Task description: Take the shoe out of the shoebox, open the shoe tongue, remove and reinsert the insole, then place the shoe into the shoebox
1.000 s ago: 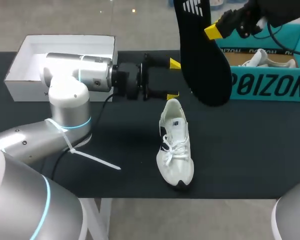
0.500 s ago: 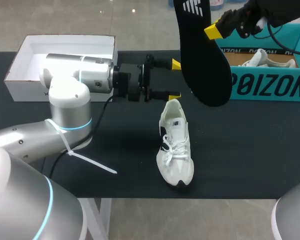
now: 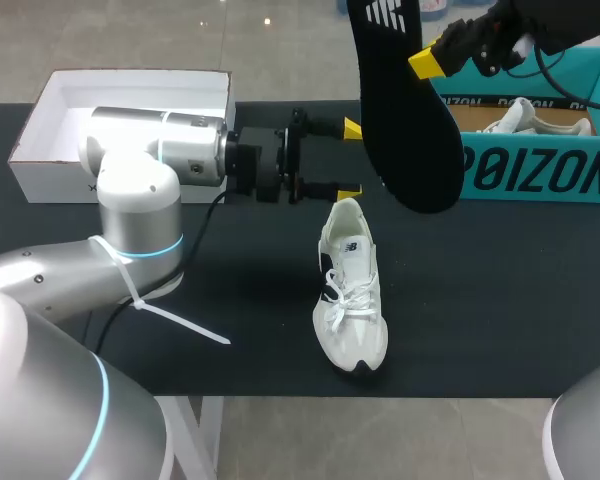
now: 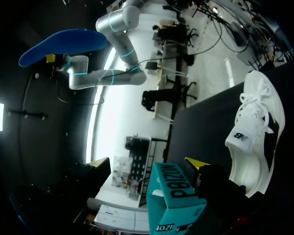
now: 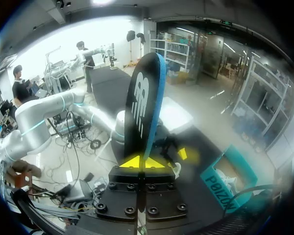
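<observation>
A white shoe (image 3: 350,290) lies on the black table, its toe toward the front edge. My left gripper (image 3: 348,158) hovers just behind the shoe's heel, open with nothing between its fingers. In the left wrist view the shoe (image 4: 257,127) lies beside that gripper (image 4: 147,162). High at the back, my right gripper (image 3: 432,58) is shut on the black insole (image 3: 405,110), which hangs down over the table. In the right wrist view the insole (image 5: 142,107) stands up from between the shut fingers (image 5: 137,161). The teal shoebox (image 3: 525,165) stands at the right.
A second white shoe (image 3: 525,118) lies inside the teal shoebox. A white open box (image 3: 130,100) stands at the back left, behind my left arm (image 3: 140,190). A white cable tie (image 3: 180,318) sticks out from that arm over the table.
My left wrist has turned slightly and its gripper shifted a little behind the shoe. The right gripper and insole have kept still.
</observation>
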You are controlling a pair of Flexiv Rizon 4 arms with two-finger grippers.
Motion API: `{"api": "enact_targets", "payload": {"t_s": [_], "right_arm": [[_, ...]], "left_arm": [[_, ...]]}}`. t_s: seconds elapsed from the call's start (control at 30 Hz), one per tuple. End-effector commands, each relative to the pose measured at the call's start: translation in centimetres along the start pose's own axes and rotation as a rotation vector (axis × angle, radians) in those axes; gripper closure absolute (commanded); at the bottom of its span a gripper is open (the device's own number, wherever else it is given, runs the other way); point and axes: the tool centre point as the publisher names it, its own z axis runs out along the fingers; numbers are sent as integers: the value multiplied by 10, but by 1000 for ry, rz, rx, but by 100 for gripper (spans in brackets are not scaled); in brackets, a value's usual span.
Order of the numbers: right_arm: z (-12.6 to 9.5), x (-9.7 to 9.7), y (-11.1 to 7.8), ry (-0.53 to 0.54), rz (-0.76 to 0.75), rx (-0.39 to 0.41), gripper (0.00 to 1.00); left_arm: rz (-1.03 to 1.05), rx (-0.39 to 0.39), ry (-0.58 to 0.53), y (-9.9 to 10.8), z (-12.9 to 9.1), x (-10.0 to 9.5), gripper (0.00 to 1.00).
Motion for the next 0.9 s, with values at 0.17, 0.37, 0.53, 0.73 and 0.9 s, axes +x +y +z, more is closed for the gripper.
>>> {"api": "enact_targets", "payload": {"t_s": [0.17,0.37,0.53,0.73,0.9], "right_arm": [[0,-19,-14,67,81,3,100],[5,-57,-55,208,324,-78,100],[16,-78,-85,332,478,-131,100],[53,-92,-114,459,633,-132,100],[81,-105,-135,528,744,-121,100]], "left_arm": [[1,-2,-1,0,1,1,0],[1,-2,-1,0,1,1,0],[1,-2,-1,0,1,1,0],[1,-2,-1,0,1,1,0],[1,-2,-1,0,1,1,0]]}}
